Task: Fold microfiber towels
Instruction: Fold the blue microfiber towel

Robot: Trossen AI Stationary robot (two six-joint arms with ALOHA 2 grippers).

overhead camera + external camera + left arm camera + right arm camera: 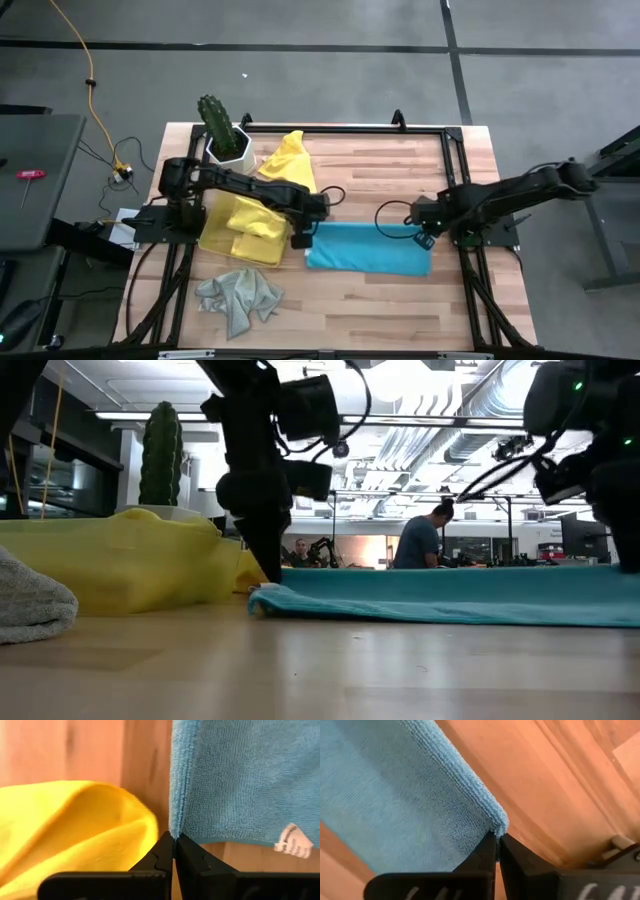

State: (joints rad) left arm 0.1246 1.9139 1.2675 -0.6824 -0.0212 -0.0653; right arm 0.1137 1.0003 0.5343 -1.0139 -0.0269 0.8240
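Note:
A turquoise blue microfiber towel [366, 249] lies as a long strip on the wooden table, across its middle. My left gripper [301, 240] is shut at the strip's left end. My right gripper [424, 240] is shut at its right end. Both point down. Yellow towels [240, 228] lie heaped in a translucent yellow tray to the left of the strip. Another yellow towel [290, 160] lies crumpled farther back. A grey towel [238, 295] sits bunched near the front left edge. My left gripper pinches a corner [176, 827] at the blue towel's left end between its two fingertips, from above. One layer or several, I cannot tell. The rest of the towel lies flat on the table. My right gripper pinches a corner [499, 825] at the blue towel's right end between its two fingertips, coming from above and pointing down. The hemmed edge runs away from the fingers over the wood. The towel beyond the corner rests on the table.
A cactus in a white pot [222, 130] stands at the far left corner. A black frame [400, 127] borders the table's far and side edges. Bare wood lies in front of the blue strip. People work in the room beyond [420, 540].

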